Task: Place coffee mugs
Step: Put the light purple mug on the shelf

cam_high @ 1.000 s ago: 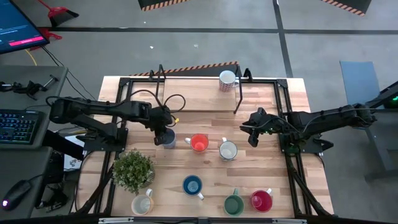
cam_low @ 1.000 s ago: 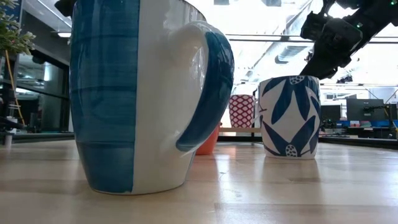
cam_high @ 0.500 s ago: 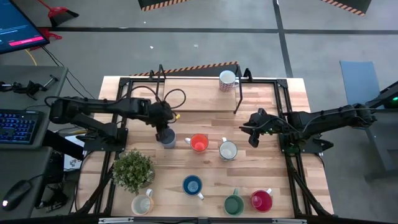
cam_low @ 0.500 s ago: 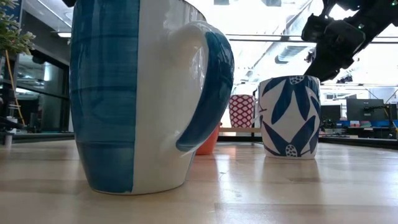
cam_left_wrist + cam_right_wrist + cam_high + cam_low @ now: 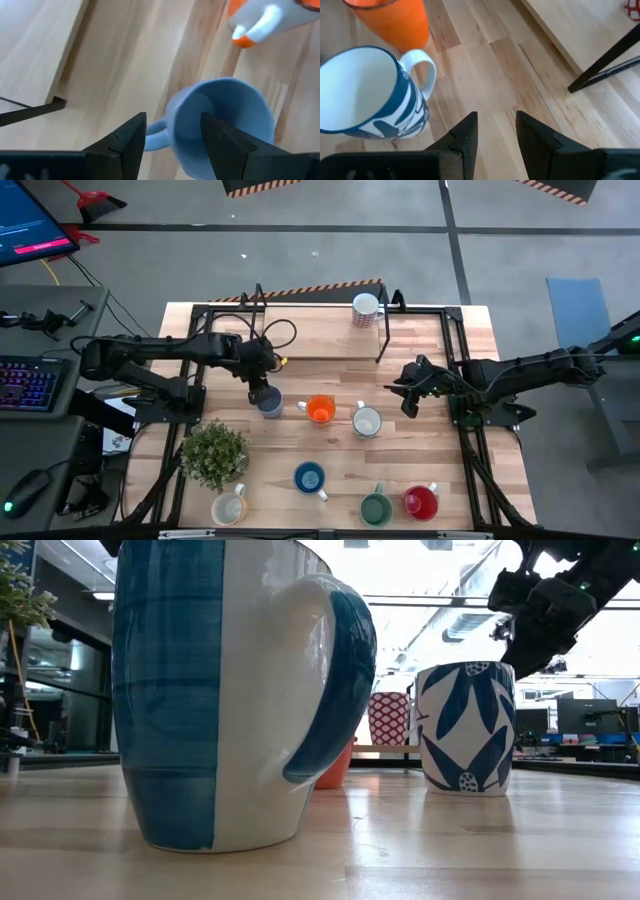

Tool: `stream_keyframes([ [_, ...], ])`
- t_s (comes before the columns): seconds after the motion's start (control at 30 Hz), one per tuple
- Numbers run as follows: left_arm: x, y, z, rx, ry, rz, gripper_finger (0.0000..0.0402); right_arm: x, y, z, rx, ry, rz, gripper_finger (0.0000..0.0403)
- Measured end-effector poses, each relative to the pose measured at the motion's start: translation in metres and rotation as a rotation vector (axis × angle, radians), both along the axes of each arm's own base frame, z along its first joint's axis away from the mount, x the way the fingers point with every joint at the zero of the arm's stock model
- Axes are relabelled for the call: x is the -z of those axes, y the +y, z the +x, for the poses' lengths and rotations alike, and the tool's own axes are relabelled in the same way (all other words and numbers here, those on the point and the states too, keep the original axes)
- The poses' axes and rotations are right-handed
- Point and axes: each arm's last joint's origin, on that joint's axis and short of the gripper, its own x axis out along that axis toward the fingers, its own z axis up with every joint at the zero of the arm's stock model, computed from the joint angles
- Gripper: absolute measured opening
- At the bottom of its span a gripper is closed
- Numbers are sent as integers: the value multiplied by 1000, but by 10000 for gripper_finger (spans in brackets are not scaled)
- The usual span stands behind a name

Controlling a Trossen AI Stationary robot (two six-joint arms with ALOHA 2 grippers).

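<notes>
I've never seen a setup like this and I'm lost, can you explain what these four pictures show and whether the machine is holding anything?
It is a robot with two dark arms at a wooden table. One picture looks down from above, one looks level across the tabletop, and two come from cameras on the arms' wrists.

Mugs stand on the table, among them an orange mug, a blue mug and a patterned mug, plus a potted plant.

The left tool is open right above a grey-blue mug, one finger over its opening, not gripping. The right tool hangs open, holding nothing.
</notes>
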Motion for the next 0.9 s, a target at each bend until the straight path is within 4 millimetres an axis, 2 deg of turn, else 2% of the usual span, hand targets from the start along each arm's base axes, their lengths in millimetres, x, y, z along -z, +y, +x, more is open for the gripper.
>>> stream_keyframes([
  [0.17, 2, -6, 0, 61, 13, 24, 182, 0, 0, 0, 2, 4, -2, 115],
  [0.33, 11, -5, -3, 38, 46, 85, 182, 0, 0, 0, 2, 3, -2, 115],
  [0.63, 26, -8, -6, 50, 59, 84, 182, 0, 0, 0, 2, 3, -2, 115],
  [0.77, 28, -8, -4, 60, 70, 87, 182, 0, 0, 0, 3, 3, -2, 115],
  [0.9, 39, -7, 2, 77, 117, 81, 182, 0, 0, 0, 3, 3, -2, 115],
])
